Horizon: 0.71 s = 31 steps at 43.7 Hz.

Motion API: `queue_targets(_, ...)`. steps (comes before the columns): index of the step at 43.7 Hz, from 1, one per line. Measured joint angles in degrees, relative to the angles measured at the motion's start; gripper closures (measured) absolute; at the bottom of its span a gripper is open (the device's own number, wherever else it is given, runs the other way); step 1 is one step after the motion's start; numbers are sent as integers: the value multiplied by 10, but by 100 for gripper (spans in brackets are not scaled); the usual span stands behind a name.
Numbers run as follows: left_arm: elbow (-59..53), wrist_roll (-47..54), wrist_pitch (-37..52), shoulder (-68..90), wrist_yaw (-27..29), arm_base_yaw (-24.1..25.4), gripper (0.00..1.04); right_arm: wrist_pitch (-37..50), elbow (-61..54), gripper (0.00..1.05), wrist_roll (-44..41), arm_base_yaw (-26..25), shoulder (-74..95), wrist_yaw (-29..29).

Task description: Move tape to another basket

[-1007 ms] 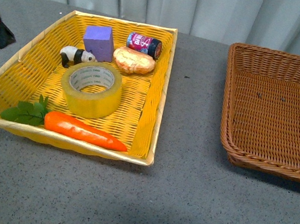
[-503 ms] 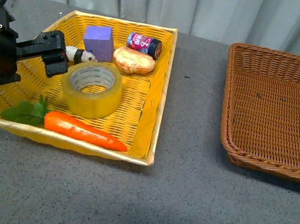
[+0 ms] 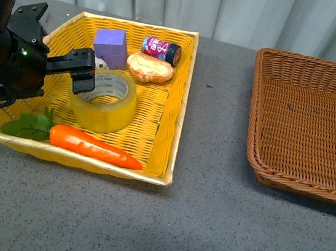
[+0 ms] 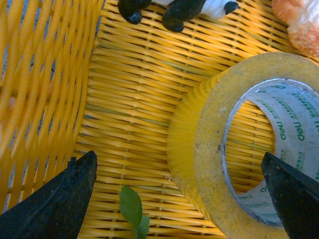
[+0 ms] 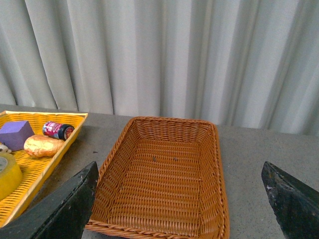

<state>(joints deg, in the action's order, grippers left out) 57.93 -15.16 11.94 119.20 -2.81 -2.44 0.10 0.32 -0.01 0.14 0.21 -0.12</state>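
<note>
Two claws, both spread wide and empty: our right gripper [image 5: 179, 167] faces the brown wicker basket [image 3: 258, 106], our left gripper [image 4: 178, 164] hovers at the tape [image 3: 103, 103] in the yellow basket [image 3: 182, 105]. We'd drop one finger into the core and one outside the wall, then lift clear of the yellow rim. Open table [image 3: 212, 168] lies between, and the brown one's bare.

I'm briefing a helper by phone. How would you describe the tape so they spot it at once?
Look in the yellow basket on the left. The tape lies flat near its middle, behind the carrot. It is the only ring-shaped item: yellowish, with a white printed core.
</note>
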Motion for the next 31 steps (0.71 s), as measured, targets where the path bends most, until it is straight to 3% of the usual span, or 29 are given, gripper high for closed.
queue_targets(12, 19, 13, -9, 23, 9, -1, 7, 0, 0, 9, 0, 0, 0, 0)
queue_targets(31, 36, 24, -14, 29, 13, -16, 79, 0, 0, 9, 0, 0, 0, 0)
